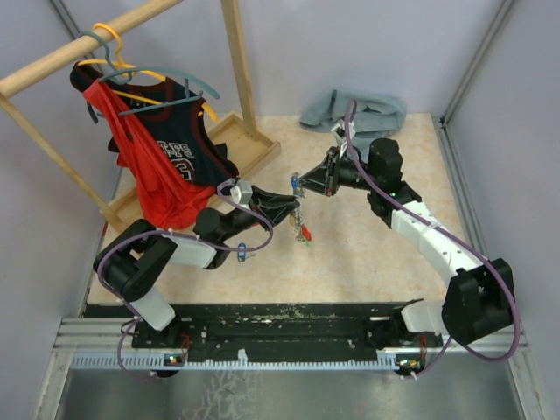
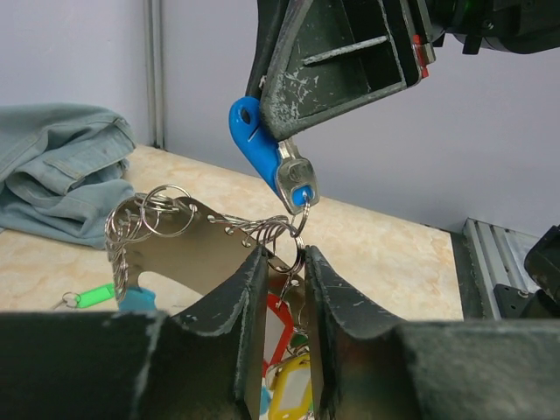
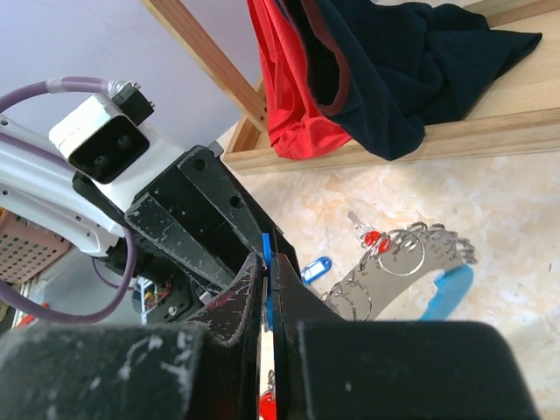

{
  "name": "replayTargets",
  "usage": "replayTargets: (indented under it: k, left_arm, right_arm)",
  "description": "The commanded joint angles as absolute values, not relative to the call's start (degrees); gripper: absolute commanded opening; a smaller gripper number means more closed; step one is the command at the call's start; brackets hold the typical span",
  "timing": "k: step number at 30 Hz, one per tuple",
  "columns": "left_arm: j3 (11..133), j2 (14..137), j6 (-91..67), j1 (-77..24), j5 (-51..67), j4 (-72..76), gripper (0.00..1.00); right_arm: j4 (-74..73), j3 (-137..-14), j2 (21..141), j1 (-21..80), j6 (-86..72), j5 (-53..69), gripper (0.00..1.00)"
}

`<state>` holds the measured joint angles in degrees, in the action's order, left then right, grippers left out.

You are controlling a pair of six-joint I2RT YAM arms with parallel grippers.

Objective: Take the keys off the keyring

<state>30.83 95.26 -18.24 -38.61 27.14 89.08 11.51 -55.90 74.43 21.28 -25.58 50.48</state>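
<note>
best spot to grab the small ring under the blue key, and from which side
Pinch the small ring across its wire from below, where the left gripper sits. It hangs under the blue-tagged key that the right gripper pinches, so the top is blocked, and the chain leads off sideways.

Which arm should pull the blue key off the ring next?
Probably right. The right gripper pinches the blue key; the left gripper only straddles the keyring, placed to steady it.
</note>
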Motion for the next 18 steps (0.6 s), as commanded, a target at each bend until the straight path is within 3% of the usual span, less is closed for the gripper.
replayTargets:
  k: [1, 5, 13, 18]
  left_arm:
    - [31.23, 94.97, -19.30, -38.23, 28.09, 102.57, 0.28]
    - [31.14, 94.76, -18.60, -38.14, 27.85, 102.57, 0.23]
    - [30.94, 94.55, -16.58, -38.06, 28.47, 102.63, 0.00]
    - [29.98, 93.66, -12.97, -38.06, 29.66, 102.59, 0.00]
  right_arm:
    - [15.30, -58.23, 73.74, 21.96, -25.83, 50.39, 0.00]
    - [15.38, -58.12, 73.88, 22.22, -26.16, 50.22, 0.00]
    - [16.09, -57.49, 74.24, 22.24, -28.37, 48.66, 0.00]
    - [13.08, -58.56, 74.36, 22.19, -27.33, 45.84, 0.00]
